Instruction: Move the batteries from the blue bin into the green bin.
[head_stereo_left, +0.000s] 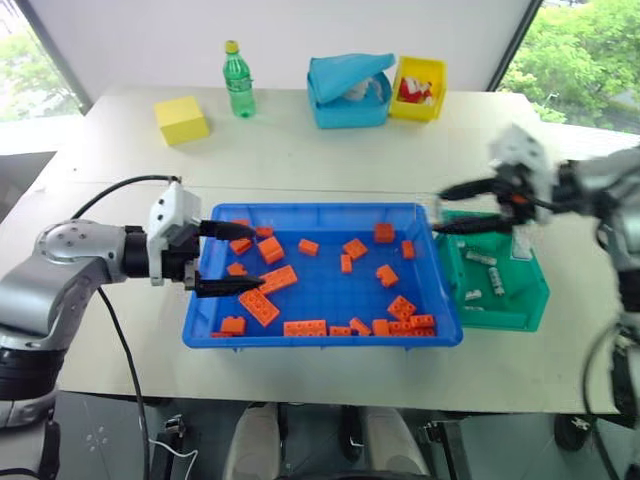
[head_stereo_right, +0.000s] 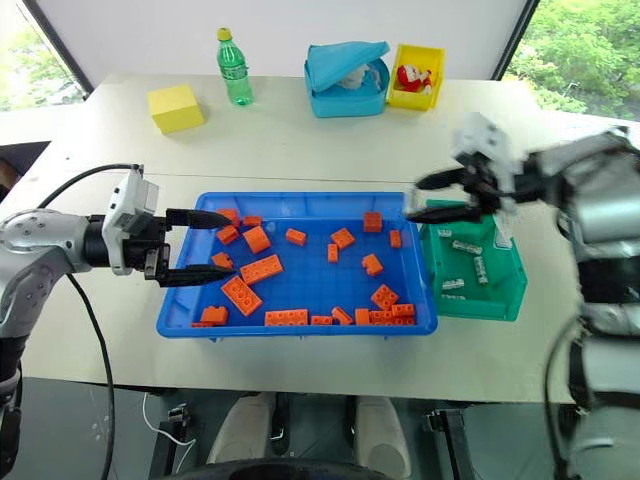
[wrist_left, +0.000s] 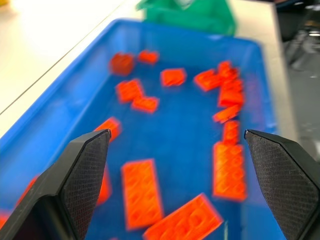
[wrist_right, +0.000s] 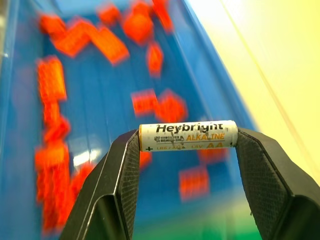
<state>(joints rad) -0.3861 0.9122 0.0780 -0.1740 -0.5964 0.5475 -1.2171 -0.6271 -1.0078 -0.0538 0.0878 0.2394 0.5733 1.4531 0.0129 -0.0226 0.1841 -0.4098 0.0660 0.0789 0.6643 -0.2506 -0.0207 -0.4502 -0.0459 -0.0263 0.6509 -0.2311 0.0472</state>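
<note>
Green bin (head_stereo_left: 520, 292) right of blue bin (head_stereo_left: 322, 338) (batteries (head_stereo_left: 482, 258) inside).

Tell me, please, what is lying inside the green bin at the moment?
Inside the green bin, about four batteries lie loose on its floor. The right tool, shut on another battery, hangs over the bin's far-left corner and covers that part.

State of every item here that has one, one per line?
Left tool: open, empty.
Right tool: shut on white AA battery.
Shallow blue plastic bin: orange toy bricks inside.
Small green plastic bin: holds batteries.
Light-blue lidded box: lid ajar.
</note>
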